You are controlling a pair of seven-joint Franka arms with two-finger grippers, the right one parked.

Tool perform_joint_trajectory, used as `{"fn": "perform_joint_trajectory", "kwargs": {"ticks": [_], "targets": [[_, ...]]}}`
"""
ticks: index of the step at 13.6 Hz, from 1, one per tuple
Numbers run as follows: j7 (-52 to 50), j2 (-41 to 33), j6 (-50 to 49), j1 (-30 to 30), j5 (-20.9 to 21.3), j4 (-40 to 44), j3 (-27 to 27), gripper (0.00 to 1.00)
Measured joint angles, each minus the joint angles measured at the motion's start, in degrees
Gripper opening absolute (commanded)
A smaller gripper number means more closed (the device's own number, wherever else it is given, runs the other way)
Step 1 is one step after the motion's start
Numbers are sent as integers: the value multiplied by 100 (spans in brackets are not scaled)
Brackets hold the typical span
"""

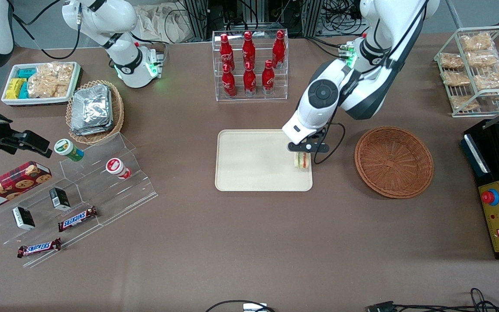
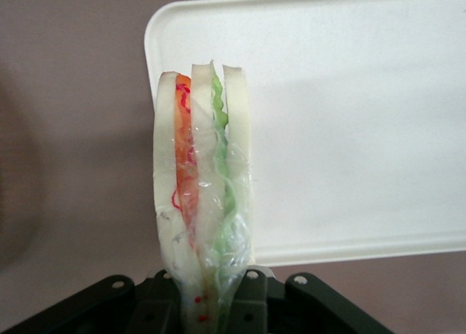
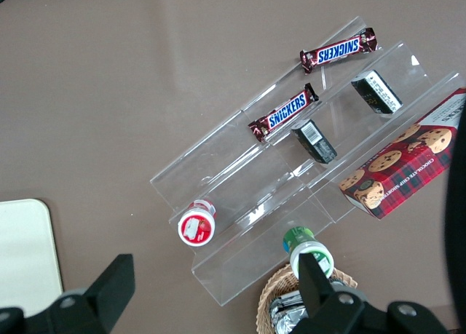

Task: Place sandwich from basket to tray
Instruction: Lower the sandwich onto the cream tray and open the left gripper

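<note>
My left gripper [image 1: 302,152] is shut on the sandwich [image 1: 301,161], a clear-wrapped wedge of white bread with green and orange-red layers. It holds the sandwich over the cream-beige tray [image 1: 254,164], at the tray's edge nearest the basket. In the left wrist view the sandwich [image 2: 202,196] stands between the black fingers [image 2: 251,305], with the tray [image 2: 349,116] under it. The round reddish-brown wicker basket [image 1: 393,161] sits beside the tray, toward the working arm's end of the table, with nothing in it.
A clear rack of red cola bottles [image 1: 249,60] stands farther from the front camera than the tray. A wire rack of snack packets [image 1: 477,69] and a black machine [image 1: 498,190] sit at the working arm's end. Stepped acrylic shelves with snacks [image 1: 80,190] lie toward the parked arm's end.
</note>
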Motion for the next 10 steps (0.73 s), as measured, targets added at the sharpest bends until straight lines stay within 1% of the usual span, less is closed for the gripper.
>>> {"fn": "perform_joint_trajectory", "kwargs": {"ticks": [2, 4, 5, 6, 7, 10], "targets": [[-1, 348, 328, 15, 293, -62, 31, 0], [-3, 593, 590, 24, 414, -60, 41, 0], [-3, 677, 670, 24, 427, -59, 46, 5], [-3, 732, 727, 23, 464, -59, 74, 58], [-4, 767, 766, 25, 520, -58, 126, 100], [-27, 798, 778, 40, 544, -54, 207, 100]]}}
